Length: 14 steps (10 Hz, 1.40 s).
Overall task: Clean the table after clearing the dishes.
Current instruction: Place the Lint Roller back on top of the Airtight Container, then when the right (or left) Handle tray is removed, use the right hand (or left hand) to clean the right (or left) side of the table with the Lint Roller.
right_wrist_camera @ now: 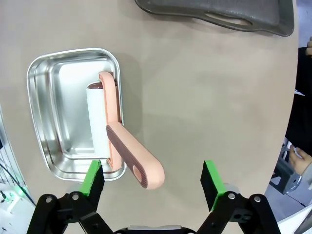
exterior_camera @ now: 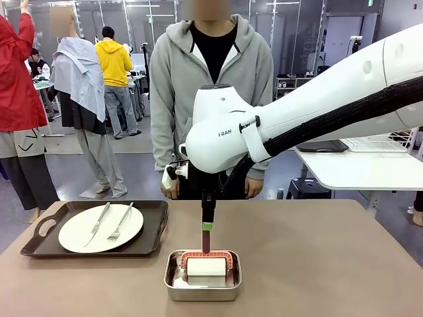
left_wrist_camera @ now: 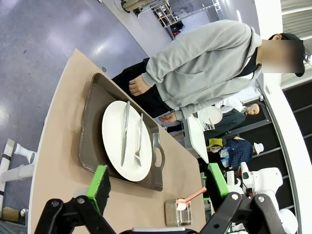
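Left end effector (left_wrist_camera: 158, 181), right end effector (right_wrist_camera: 152, 174) both released, one plate (exterior_camera: 74, 232), one tray (exterior_camera: 154, 223)

Plate (exterior_camera: 71, 236) on tray (exterior_camera: 156, 224), roller (exterior_camera: 205, 266) in pan (exterior_camera: 201, 293)

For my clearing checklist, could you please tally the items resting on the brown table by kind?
Dark brown tray: 1
White plate: 1
Knife: 1
Fork: 1
Steel pan: 1
Pink-handled roller: 1
Total: 6
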Motion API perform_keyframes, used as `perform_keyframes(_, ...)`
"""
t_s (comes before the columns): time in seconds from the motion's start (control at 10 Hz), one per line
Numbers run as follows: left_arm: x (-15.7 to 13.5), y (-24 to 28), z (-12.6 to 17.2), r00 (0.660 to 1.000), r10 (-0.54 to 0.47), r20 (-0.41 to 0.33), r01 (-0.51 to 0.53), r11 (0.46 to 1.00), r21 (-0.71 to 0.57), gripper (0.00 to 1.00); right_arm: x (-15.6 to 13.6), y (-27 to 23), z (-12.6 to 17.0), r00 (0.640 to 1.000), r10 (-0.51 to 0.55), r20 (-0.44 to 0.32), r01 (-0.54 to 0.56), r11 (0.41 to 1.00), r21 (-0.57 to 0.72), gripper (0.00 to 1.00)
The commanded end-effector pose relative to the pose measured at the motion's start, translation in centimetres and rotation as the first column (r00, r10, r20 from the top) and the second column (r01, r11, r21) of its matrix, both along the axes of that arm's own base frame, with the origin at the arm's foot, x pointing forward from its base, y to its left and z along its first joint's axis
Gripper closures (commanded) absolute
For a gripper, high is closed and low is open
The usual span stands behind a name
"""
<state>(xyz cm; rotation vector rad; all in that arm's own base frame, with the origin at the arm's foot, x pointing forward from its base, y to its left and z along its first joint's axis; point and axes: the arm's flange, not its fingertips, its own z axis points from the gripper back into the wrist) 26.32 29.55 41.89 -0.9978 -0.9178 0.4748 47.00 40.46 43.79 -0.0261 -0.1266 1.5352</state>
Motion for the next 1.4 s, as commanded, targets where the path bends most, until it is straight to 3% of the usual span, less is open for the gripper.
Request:
perform_keyframes(0.0, -0.1, 0.2, 0.1, 1.0, -0.001, 0.018, 0.001, 1.0, -0.01, 0.0, 0.2, 0.2, 0.2, 1.0, 0.0, 0.0, 0.0, 1.0, 0.002, 0.0)
perform_keyframes(1.1, -0.1, 0.2, 0.1, 1.0, -0.001, 0.018, 0.001, 1.0, -0.01, 0.0, 0.3, 0.0, 0.1, 1.0, -0.003, 0.0, 0.003, 1.0, 0.003, 0.0)
perform_keyframes(1.2, -0.1, 0.2, 0.1, 1.0, -0.001, 0.018, 0.001, 1.0, -0.01, 0.0, 2.2, -2.0, 2.0, 0.988, -0.152, -0.018, 0.152, 0.988, 0.028, 0.0)
perform_keyframes(1.3, -0.1, 0.2, 0.1, 1.0, -0.001, 0.018, 0.001, 1.0, -0.01, 0.0, 3.5, -4.8, 4.0, 0.957, -0.276, -0.088, 0.284, 0.954, 0.099, 0.0)
